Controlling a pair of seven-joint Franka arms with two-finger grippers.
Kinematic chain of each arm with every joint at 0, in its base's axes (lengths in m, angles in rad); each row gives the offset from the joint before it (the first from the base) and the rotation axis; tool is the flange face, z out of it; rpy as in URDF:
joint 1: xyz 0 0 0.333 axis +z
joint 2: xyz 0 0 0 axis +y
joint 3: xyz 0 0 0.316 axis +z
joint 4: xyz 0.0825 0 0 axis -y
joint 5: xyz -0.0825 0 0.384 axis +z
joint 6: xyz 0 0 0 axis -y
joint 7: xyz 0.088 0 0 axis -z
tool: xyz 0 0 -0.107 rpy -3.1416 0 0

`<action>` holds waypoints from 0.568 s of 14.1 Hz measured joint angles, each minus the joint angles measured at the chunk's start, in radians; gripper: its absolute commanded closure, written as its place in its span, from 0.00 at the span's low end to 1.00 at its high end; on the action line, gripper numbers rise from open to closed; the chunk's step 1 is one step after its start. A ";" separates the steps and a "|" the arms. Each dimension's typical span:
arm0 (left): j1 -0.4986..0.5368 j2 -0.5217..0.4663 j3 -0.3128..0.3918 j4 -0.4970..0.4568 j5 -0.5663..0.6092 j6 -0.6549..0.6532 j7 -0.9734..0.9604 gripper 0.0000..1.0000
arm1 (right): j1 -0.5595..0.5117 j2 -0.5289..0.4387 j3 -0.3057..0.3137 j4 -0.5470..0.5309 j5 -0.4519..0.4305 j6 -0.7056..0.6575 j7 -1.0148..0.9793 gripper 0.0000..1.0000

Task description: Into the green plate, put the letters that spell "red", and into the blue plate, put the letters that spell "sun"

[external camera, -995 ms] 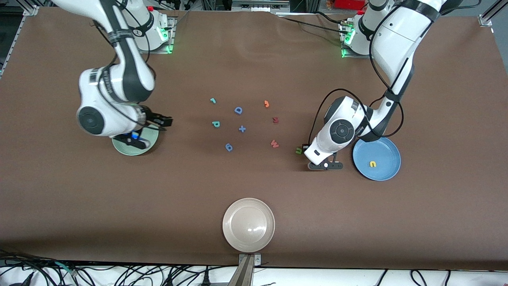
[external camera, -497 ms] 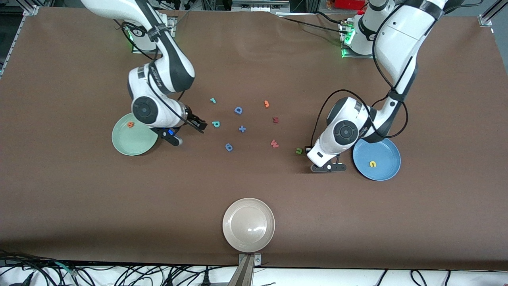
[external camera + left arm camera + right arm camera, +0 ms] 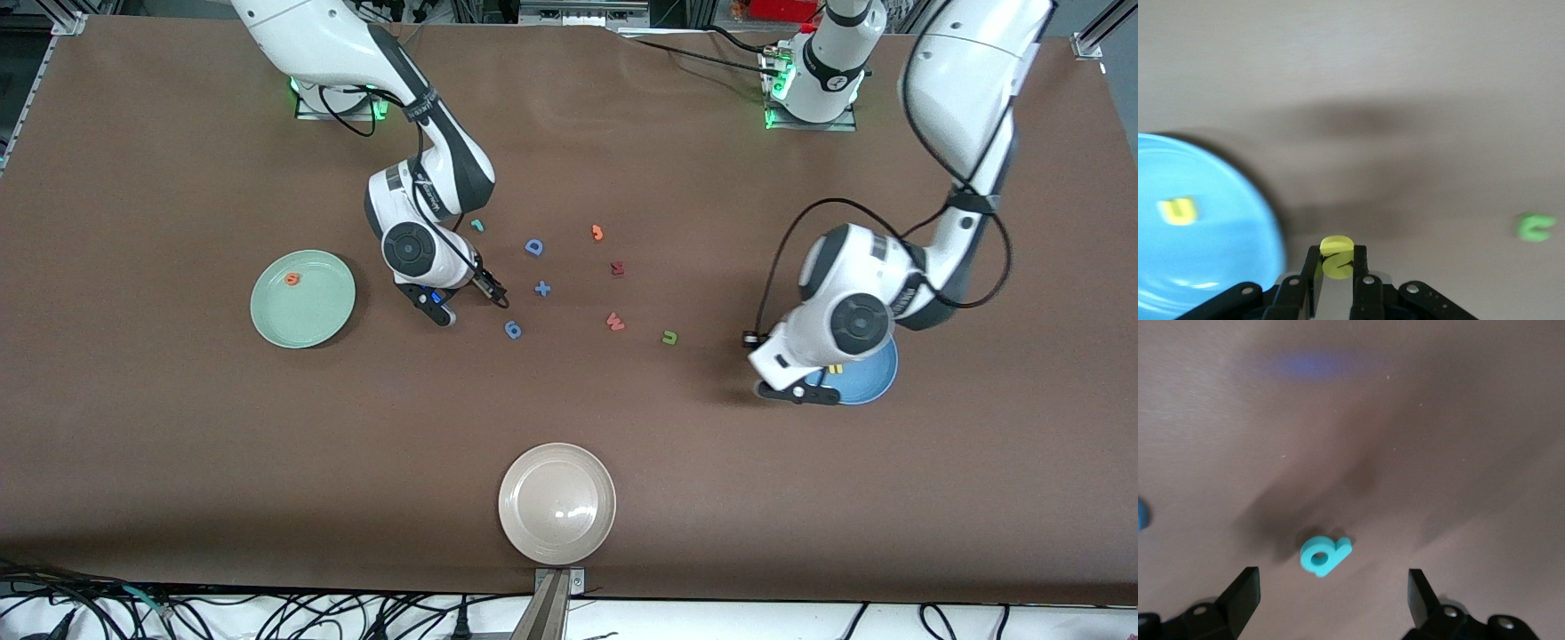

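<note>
Right gripper (image 3: 1331, 600) swung off green plate (image 3: 302, 298) to hover over teal d (image 3: 1324, 555), fingers spread wide. Left gripper (image 3: 1336, 270) carried yellow s (image 3: 1337, 256), pinched tight, to blue plate (image 3: 1198, 247) rim; yellow u (image 3: 1178, 211) inside, orange e (image 3: 292, 278) on green plate.

Left arm's wrist (image 3: 845, 324) covering much of round glossy blue plate (image 3: 876, 382). Right arm's wrist (image 3: 416, 251) hiding teal foam "d" (image 3: 1324, 555) in front view. Blue foam piece (image 3: 1141, 515) getting cut off at right wrist view's edge.
</note>
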 measured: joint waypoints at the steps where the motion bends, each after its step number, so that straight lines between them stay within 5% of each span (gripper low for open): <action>1: 0.034 -0.001 0.000 0.000 0.000 -0.012 0.055 1.00 | 0.000 0.005 -0.001 -0.008 0.000 0.008 0.000 0.04; 3: 0.084 -0.001 0.000 -0.002 0.000 -0.022 0.142 1.00 | 0.000 0.008 -0.002 -0.019 0.000 0.019 0.000 0.04; 4: 0.103 -0.001 0.000 -0.004 0.000 -0.023 0.176 0.87 | 0.001 0.010 -0.002 -0.020 0.000 0.033 0.005 0.04; 6: 0.125 -0.001 0.000 -0.011 0.000 -0.024 0.212 0.00 | 0.005 0.014 -0.001 -0.021 0.000 0.065 0.027 0.07; 8: 0.129 -0.001 -0.001 -0.024 0.000 -0.025 0.222 0.00 | 0.015 0.017 -0.001 -0.023 0.000 0.082 0.044 0.14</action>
